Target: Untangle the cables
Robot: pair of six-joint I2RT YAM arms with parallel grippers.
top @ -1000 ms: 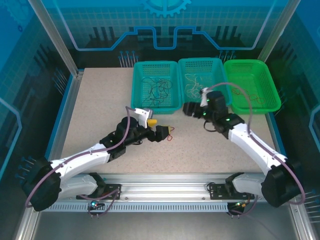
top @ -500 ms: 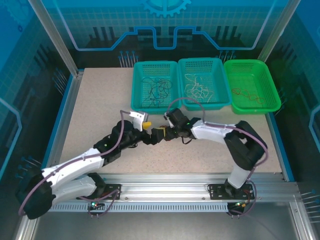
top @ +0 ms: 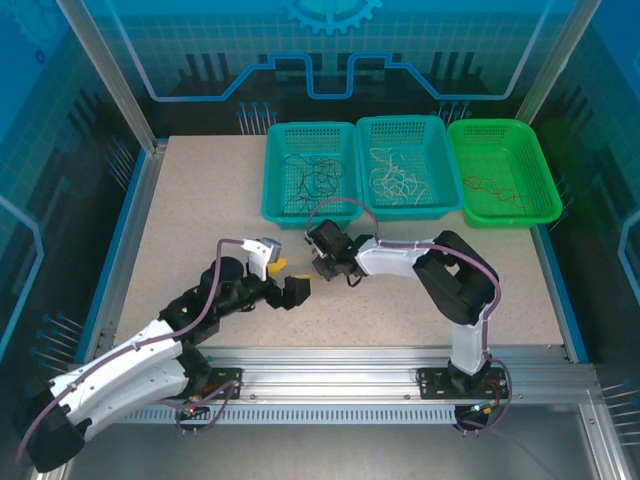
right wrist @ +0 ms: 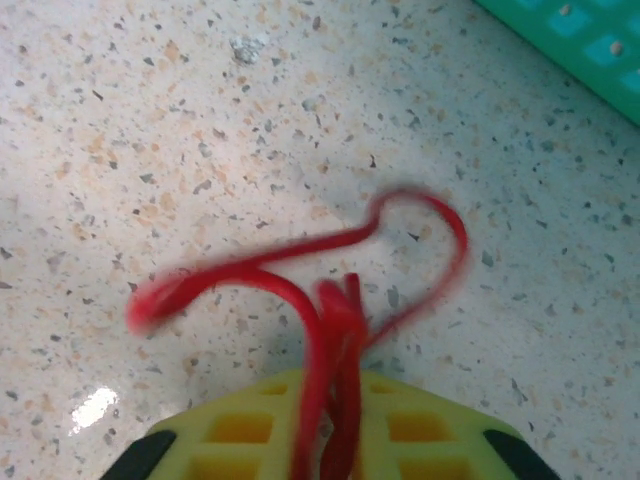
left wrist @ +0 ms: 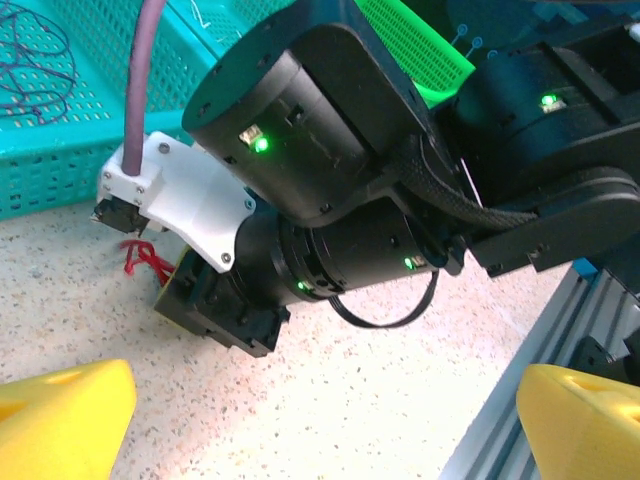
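My left pincer (top: 291,290) stood wide and empty, just beside the right pincer (top: 322,268), which was pinched shut on the red cable (right wrist: 335,320). Its loop stuck out ahead of the tips, toward the baskets (top: 312,216).

Right wrist view: red cable (right wrist: 335,320) loop motion-blurred, its strands vanishing between the pads of right gripper (right wrist: 335,430), cut by lower edge. Left wrist view: cable mostly behind that gripper; left gripper (left wrist: 322,425) fingertips cropped.
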